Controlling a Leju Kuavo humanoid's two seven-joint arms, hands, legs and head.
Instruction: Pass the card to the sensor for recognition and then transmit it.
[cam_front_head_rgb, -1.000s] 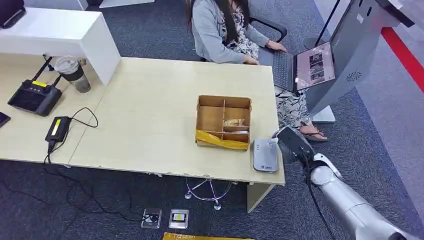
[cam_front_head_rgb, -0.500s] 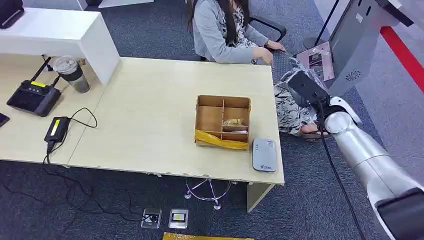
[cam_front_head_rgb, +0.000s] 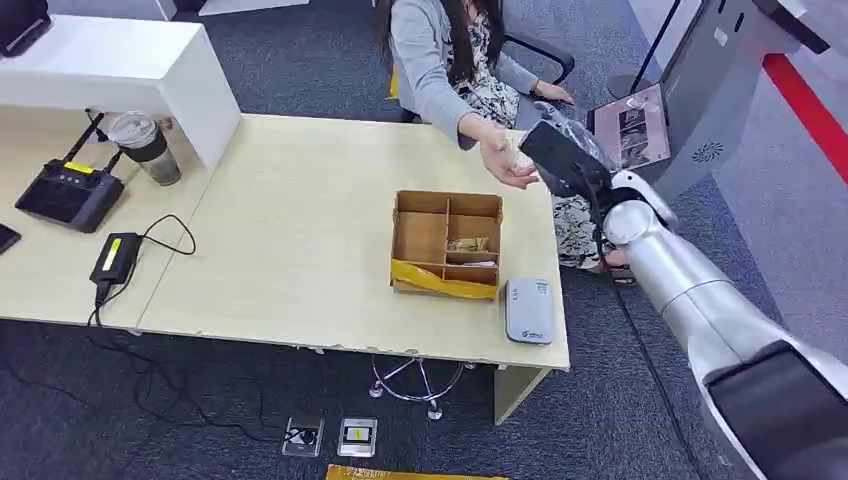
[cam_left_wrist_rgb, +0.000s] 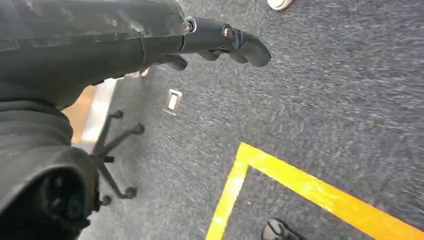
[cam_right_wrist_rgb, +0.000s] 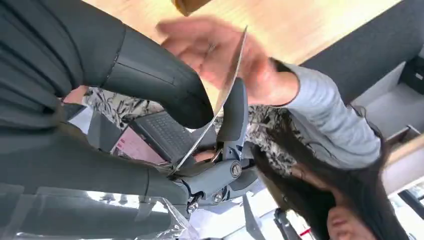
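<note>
My right hand (cam_front_head_rgb: 553, 152) is raised over the table's far right corner, and in the right wrist view my right hand (cam_right_wrist_rgb: 200, 115) pinches a thin pale card (cam_right_wrist_rgb: 227, 82), seen edge-on, between thumb and a finger. A seated person's open hand (cam_front_head_rgb: 510, 165) reaches up to it; in the wrist view that hand (cam_right_wrist_rgb: 210, 50) lies right behind the card, touching or nearly so. The grey card sensor (cam_front_head_rgb: 529, 310) lies on the table (cam_front_head_rgb: 300, 250) near its front right corner, well below my hand. My left hand (cam_left_wrist_rgb: 220, 42) hangs over the carpet, fingers stretched out, holding nothing.
A divided cardboard box (cam_front_head_rgb: 446, 243) stands just left of the sensor. An open laptop (cam_front_head_rgb: 630, 125) and a grey kiosk (cam_front_head_rgb: 720, 90) are behind my right arm. A cup (cam_front_head_rgb: 148, 148), a black controller (cam_front_head_rgb: 68, 192) and a charger (cam_front_head_rgb: 115, 257) sit at the far left.
My right arm swung from beside the sensor up and leftward to the table's far right corner. The person lifted a hand off the laptop and stretched it toward the card.
</note>
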